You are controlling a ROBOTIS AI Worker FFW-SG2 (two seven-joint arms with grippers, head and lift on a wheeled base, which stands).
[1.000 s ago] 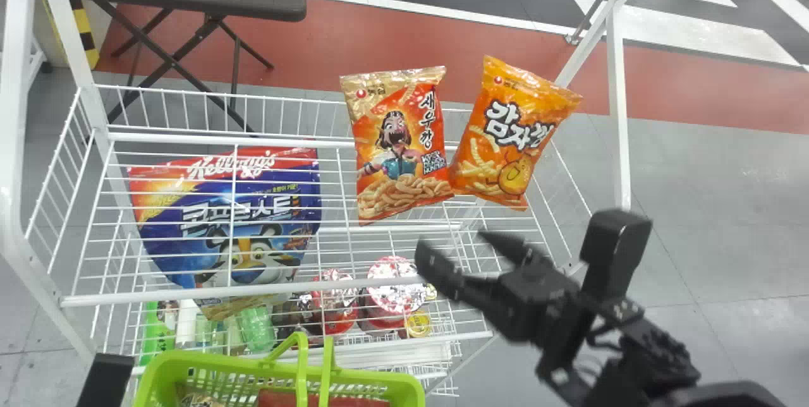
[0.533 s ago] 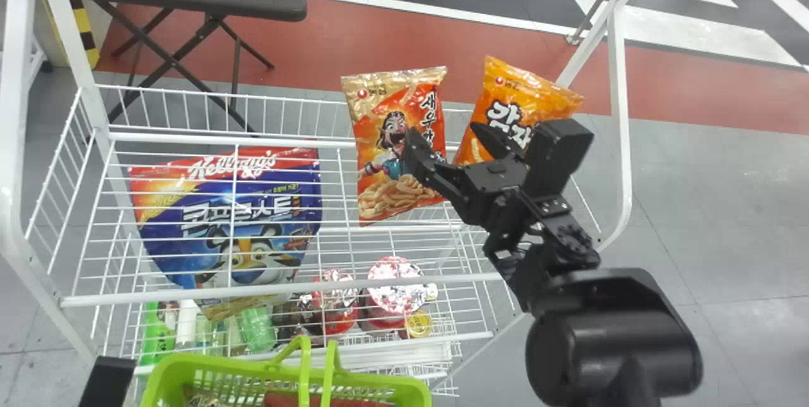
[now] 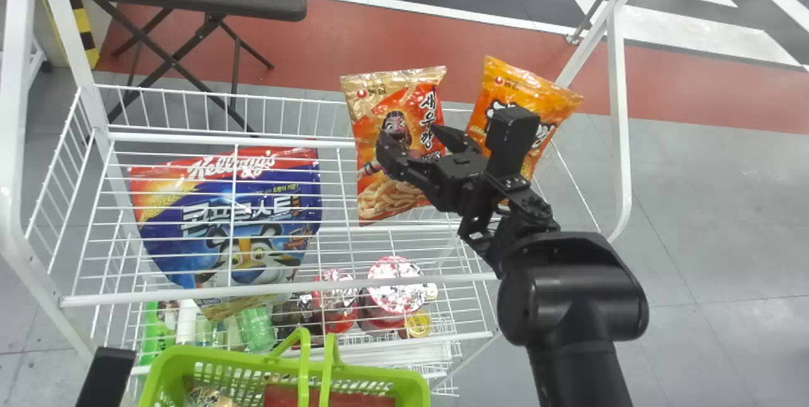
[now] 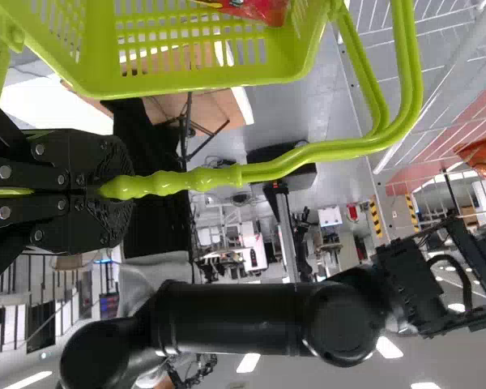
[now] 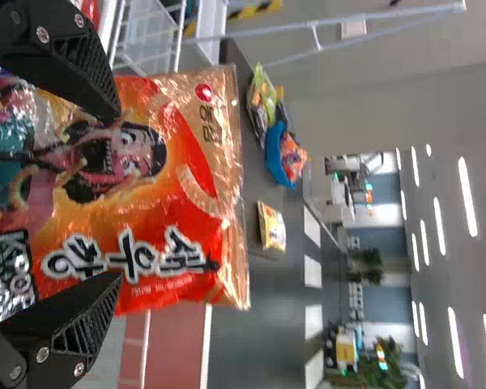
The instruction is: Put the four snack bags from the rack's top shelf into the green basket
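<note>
Had the right gripper [image 3: 409, 136], the nearer one, before the face of the red snack bag [image 3: 398, 198] on the rack's top shelf [image 3: 158, 296], with jaws parted across the bag's width. Saw its long axis run nearly along the jaws' reach, top edge beyond the tips. Could not tell any contact. Seemed to need a sideways squeeze, clear of the orange snack bag [image 3: 531, 88] to the right. Had the left gripper [image 4: 117, 188] clamped on the green basket's [image 3: 234, 361] handle [image 4: 308, 153].
</note>
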